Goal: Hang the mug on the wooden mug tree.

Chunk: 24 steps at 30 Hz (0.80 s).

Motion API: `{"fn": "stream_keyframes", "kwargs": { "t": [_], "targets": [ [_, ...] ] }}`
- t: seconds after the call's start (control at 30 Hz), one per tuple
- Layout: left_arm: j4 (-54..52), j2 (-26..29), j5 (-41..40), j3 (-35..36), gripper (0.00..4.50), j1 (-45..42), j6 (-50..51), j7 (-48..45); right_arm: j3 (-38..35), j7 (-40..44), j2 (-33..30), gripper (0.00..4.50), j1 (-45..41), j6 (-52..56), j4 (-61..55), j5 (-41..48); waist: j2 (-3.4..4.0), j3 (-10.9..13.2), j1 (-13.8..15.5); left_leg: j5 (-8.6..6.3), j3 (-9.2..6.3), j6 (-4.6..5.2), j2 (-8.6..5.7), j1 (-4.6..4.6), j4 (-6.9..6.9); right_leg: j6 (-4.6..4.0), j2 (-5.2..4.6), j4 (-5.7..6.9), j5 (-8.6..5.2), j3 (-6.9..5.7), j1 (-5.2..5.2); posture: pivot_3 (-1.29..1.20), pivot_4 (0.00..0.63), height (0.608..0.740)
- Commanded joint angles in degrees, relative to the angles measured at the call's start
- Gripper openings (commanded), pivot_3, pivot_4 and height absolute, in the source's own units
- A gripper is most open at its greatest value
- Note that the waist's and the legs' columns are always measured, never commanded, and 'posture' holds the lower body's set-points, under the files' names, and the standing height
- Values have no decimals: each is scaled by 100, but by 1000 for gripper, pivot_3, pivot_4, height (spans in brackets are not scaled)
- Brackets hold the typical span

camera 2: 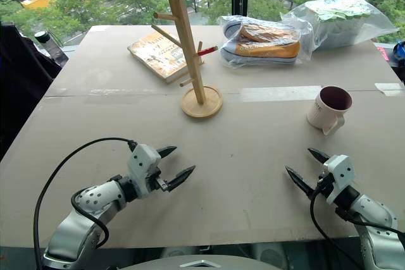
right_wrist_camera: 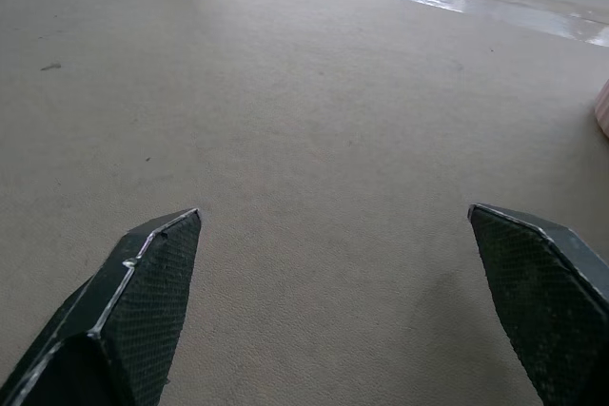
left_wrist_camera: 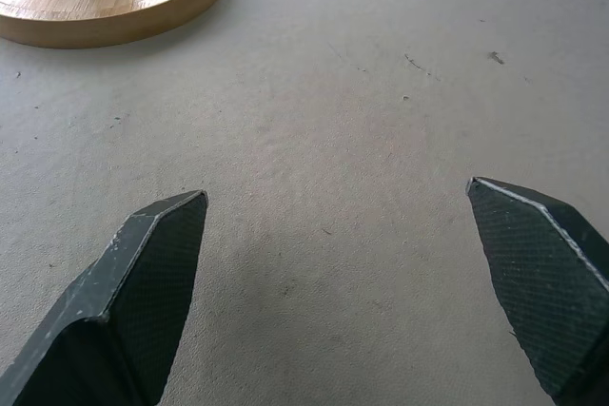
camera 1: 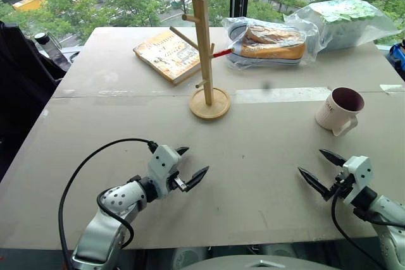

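Jaws on both arms stand spread wide with nothing between them. The left gripper (camera 1: 192, 164) hovers above the near left part of the table (camera 1: 266, 175), its 2 black fingers (left_wrist_camera: 143, 282) parted over bare grey surface and aimed toward the middle. The right gripper (camera 1: 321, 169) hangs above the near right part, its fingers (right_wrist_camera: 133, 301) equally parted and empty, angled toward the table's centre.

Beyond the right gripper, near the right edge and about halfway back, the mug (camera 1: 339, 110) stands upright, its maroon inside showing and its handle turned toward the near edge. It is well apart from both grippers.

Around the middle of the table, past the left gripper, the wooden mug tree (camera 1: 207, 55) stands upright on its round disc base; no mug hangs on its pegs.

Toward the far edge lie a book (camera 1: 168, 55), left of the tree, a bagged shoe (camera 1: 272, 43) to its right, and another plastic bag (camera 1: 345, 20) at the far right corner.
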Motion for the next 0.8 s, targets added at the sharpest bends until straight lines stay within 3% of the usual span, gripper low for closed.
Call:
{"fn": "stream_keyframes", "kwargs": {
  "t": [0.03,0.8],
  "targets": [
    [-245,-68,-120,98,4500,-15,-4,79,-160,-1,-44,4450,21,-101,-176,95,0,0,0,0,0,0,0,0,0,0,0,0,0,0,0,0,150,740],
    [-172,-112,-237,102,4500,-77,-27,69,-141,-81,7,4450,20,-86,-210,69,0,0,3,0,0,0,0,-1,0,0,1,0,0,-1,0,0,150,740]
  ]
}}
